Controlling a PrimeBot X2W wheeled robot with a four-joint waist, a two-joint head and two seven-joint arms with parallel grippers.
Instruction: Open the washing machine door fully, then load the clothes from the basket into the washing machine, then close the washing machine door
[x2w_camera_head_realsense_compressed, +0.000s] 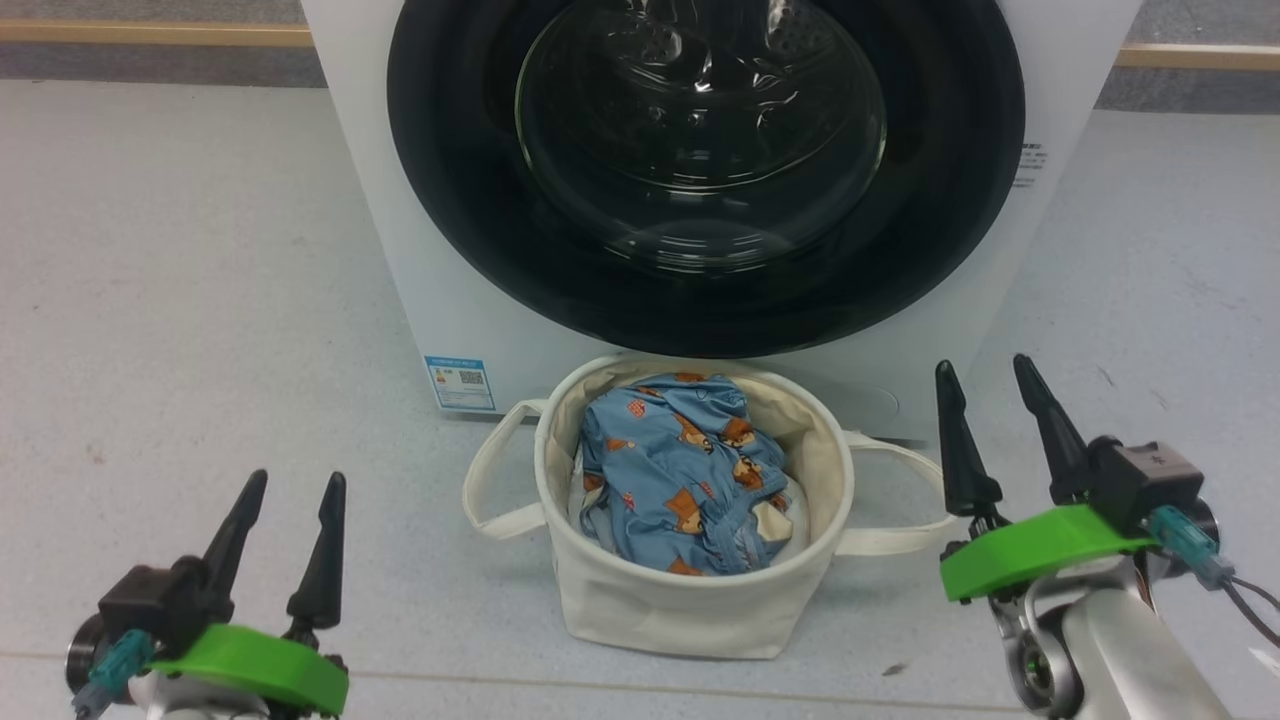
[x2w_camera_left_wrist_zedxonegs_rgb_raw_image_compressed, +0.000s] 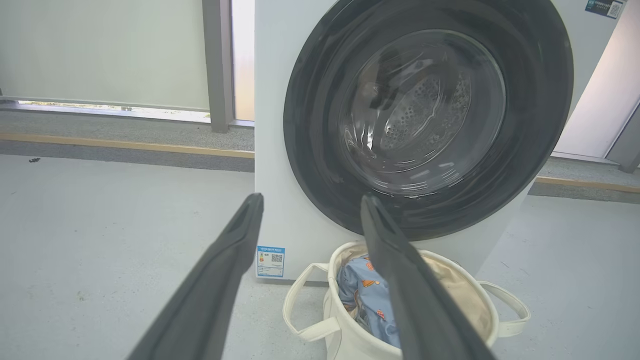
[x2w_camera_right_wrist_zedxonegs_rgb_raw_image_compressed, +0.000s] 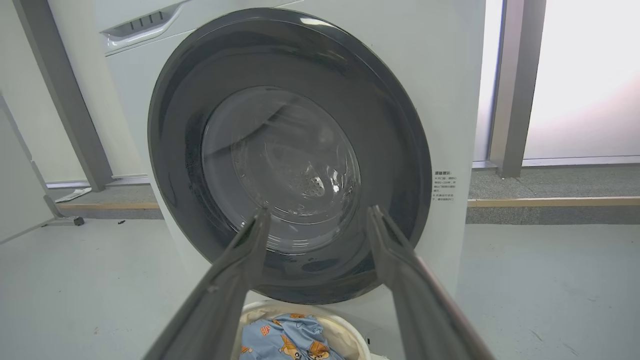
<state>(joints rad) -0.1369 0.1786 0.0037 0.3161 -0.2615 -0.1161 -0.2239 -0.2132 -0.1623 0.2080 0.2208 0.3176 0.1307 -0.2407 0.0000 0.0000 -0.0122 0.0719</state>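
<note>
The left gripper (x2w_camera_head_realsense_compressed: 299, 478) and the right gripper (x2w_camera_head_realsense_compressed: 981, 362), each a pair of long, tapering dark fingers on a bright green bracket, stood with their jaws spread wide and nothing between them. Both hung above the pale grey speckled floor (x2w_camera_head_realsense_compressed: 200, 300) and pointed forward, presumably so that either could reach ahead without crossing the other.

Between the two grippers and a little ahead of them sat the round cream canvas basket (x2w_camera_head_realsense_compressed: 690, 610). It was soft-walled, with one loop handle drooping out toward each gripper. It stood directly below the door, likely so that garments needed only a short lift to the drum. Inside lay the crumpled light-blue clothes (x2w_camera_head_realsense_compressed: 680, 470) printed with orange-brown bears, loosely heaped over something white.

Farther ahead of both grippers was the large round washing machine door (x2w_camera_head_realsense_compressed: 450, 200), a wide glossy black rim around a bulging clear glass bowl. It lay flush against the white front-loading washing machine (x2w_camera_head_realsense_compressed: 480, 340) and looked shut, so opening it seemed a step not yet begun. Through the glass the perforated steel drum (x2w_camera_left_wrist_zedxonegs_rgb_raw_image_compressed: 430, 105) showed. A small blue label (x2w_camera_head_realsense_compressed: 460, 383) marked the machine's lower corner, ahead of the left gripper.
</note>
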